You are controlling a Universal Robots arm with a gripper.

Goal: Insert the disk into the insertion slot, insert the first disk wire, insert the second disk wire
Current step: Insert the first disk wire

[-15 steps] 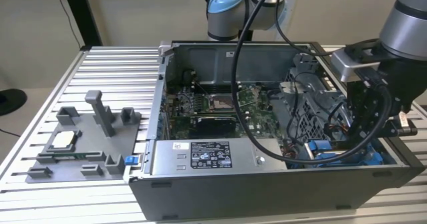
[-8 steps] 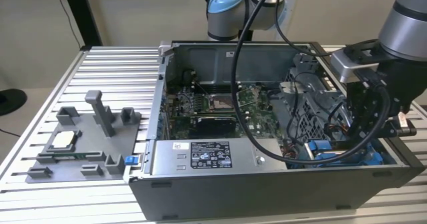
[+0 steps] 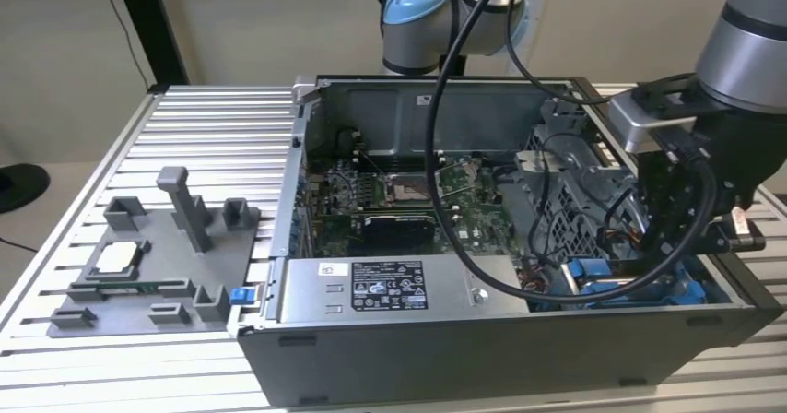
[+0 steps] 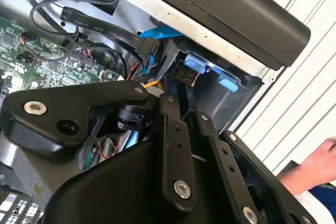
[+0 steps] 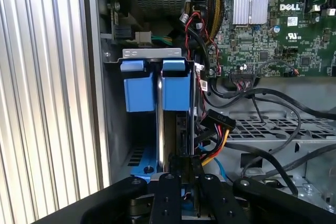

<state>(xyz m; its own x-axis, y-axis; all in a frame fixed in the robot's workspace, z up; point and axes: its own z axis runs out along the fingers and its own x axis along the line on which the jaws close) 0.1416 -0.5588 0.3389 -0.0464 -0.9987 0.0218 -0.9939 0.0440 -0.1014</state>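
We find the disk (image 5: 176,90) seated on edge in the slot (image 5: 152,53), at the case (image 3: 492,358) corner. The gripper (image 5: 185,165) hangs over its edge, fingers (image 4: 176,145) narrow, nearly together, beside the wires (image 5: 216,142); whether they grip anything, we cannot tell

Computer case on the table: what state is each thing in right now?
computer case: open, side panel off, lying on its side.
disk: on edge, apparently seated in the insertion slot.
gripper: down inside the case, right at the disk.
wire plug: beside the disk; plugged or not, cannot tell.
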